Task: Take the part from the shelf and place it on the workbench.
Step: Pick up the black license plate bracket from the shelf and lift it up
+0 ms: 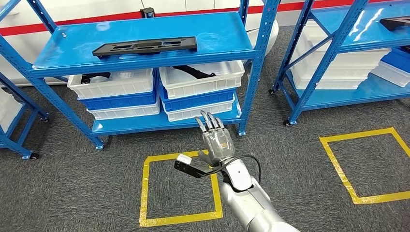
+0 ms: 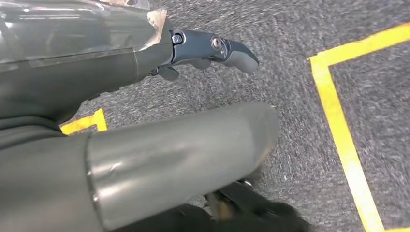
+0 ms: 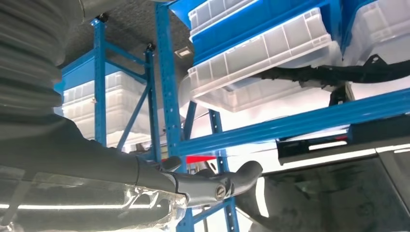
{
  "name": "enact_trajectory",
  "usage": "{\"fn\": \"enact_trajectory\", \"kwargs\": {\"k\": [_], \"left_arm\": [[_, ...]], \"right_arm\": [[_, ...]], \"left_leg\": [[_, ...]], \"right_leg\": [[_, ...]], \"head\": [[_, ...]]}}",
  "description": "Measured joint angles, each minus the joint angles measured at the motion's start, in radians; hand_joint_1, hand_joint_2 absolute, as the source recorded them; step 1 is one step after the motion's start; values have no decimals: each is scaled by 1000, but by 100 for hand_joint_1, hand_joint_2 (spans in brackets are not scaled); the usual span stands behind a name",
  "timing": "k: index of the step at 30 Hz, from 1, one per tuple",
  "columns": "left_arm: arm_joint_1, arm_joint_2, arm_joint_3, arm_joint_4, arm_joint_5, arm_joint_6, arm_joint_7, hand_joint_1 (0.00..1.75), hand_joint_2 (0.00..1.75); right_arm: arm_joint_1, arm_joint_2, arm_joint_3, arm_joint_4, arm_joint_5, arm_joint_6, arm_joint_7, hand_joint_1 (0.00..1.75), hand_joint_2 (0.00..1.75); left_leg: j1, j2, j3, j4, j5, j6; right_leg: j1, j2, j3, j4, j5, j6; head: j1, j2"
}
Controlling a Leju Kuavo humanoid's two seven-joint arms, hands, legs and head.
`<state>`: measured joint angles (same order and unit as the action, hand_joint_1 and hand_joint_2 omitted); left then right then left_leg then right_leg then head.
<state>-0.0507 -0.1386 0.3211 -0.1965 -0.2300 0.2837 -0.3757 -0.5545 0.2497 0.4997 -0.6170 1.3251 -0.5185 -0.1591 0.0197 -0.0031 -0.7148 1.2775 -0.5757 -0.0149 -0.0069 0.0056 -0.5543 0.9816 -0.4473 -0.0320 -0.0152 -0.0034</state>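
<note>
Part lies flat on the top board of the shelf. Stacked bins sit on the board below it. Right hand is raised before the shelf, above the floor square. A second shelf stands to the right.

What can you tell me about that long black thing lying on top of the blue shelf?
The long black part is a flat, narrow panel, matte like plastic, with cut-out slots along its length. It lies flat on the top blue shelf, near the front edge, running side to side. Only the shelf touches it. The right hand is raised in front of the rack, lower down and apart from it, holding nothing.
</note>
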Motion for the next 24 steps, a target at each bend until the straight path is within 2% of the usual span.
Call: {"fn": "enact_trajectory", "kwargs": {"k": [1,2,3,4,5,6,8,10,11,12,14,15,16,17,18,19,20,21,24], "left_arm": [[1,1,3,0,1,0,0,0,0],[1,1,5,0,1,1,0,0,0],[1,2,7,0,1,1,0,0,0],[1,3,9,0,1,2,0,0,0],[0,3,11,0,1,2,0,0,0],[-1,2,12,0,1,3,0,0,0],[0,1,13,1,1,3,-1,0,0],[1,0,14,1,1,2,-2,0,0],[1,-1,14,1,1,2,-2,0,0],[-1,-1,14,1,1,2,-2,0,0],[-2,-2,14,1,1,2,-2,0,0],[-1,-2,14,1,1,1,-2,0,0],[0,-2,14,1,1,1,-2,0,0],[1,-2,14,1,1,1,-2,0,0],[2,-2,14,1,1,1,-2,0,0],[2,-3,14,1,1,1,-2,0,0],[1,-3,14,1,1,1,-2,0,0],[0,-3,14,1,1,1,-3,0,0],[-1,-2,14,1,-2,1,-4,0,0]], "right_arm": [[-1,2,1,1,-1,1,-1,0,175],[-2,5,2,2,-3,2,-3,0,175],[-5,8,3,3,-5,2,-4,0,175],[-10,11,4,4,-7,2,-6,0,175],[-14,13,5,5,-9,3,-7,0,175],[-18,15,5,6,-11,3,-9,0,175],[-23,18,6,7,-14,3,-13,0,175],[-26,20,8,7,-16,2,-14,0,175],[-28,20,8,7,-16,2,-15,0,175],[-29,18,8,8,-17,2,-15,0,175],[-27,15,9,11,-17,2,-16,0,175],[-24,13,9,13,-17,2,-16,0,175],[-22,11,9,15,-17,2,-16,0,175],[-22,10,9,16,-17,1,-16,0,175],[-22,10,9,17,-17,1,-16,0,175],[-23,10,9,17,-17,1,-16,0,175],[-24,10,9,18,-17,1,-16,0,175],[-24,10,9,18,-17,1,-16,0,175],[-24,8,9,20,-18,-1,-12,0,175]], "left_leg": [[0,0,-5,-19,27,3],[0,0,7,-71,72,7],[-2,0,32,-142,123,14],[-5,1,54,-202,154,21],[-10,2,72,-248,171,27],[-15,2,81,-271,174,34],[-20,1,90,-283,169,43],[-15,1,109,-296,173,52],[-11,1,119,-304,172,56],[-10,1,127,-308,168,60],[-10,0,136,-309,157,64],[-10,-2,142,-308,151,63],[-10,-3,149,-308,144,62],[-10,-5,159,-308,137,59],[-10,-6,170,-307,128,56],[-12,-7,179,-303,117,51],[-14,-7,185,-300,107,45],[-15,-7,188,-297,98,40],[-10,-5,193,-294,81,23]], "right_leg": [[3,1,8,0,-6,1],[5,2,18,0,-13,1],[6,2,25,-1,-20,2],[9,2,32,-1,-26,4],[10,2,35,-2,-31,8],[10,2,35,-3,-35,13],[12,3,39,-7,-41,24],[14,2,34,14,-53,32],[15,1,13,54,-68,35],[12,1,-23,117,-87,35],[8,1,-120,264,-124,39],[7,0,-154,305,-125,45],[4,0,-169,307,-109,54],[2,-1,-159,260,-74,66],[-2,-2,-133,183,-29,77],[-3,-3,-101,106,8,81],[-5,-4,-76,46,35,79],[-5,-5,-61,14,45,71],[-6,-2,-52,4,37,42]], "head": [[-2,0],[-3,0],[-4,0],[-3,0],[-2,0],[-2,0],[-4,0],[-2,0],[1,0],[5,0],[12,0],[14,0],[16,0],[18,0],[20,0],[23,0],[25,0],[26,0],[20,0]]}}
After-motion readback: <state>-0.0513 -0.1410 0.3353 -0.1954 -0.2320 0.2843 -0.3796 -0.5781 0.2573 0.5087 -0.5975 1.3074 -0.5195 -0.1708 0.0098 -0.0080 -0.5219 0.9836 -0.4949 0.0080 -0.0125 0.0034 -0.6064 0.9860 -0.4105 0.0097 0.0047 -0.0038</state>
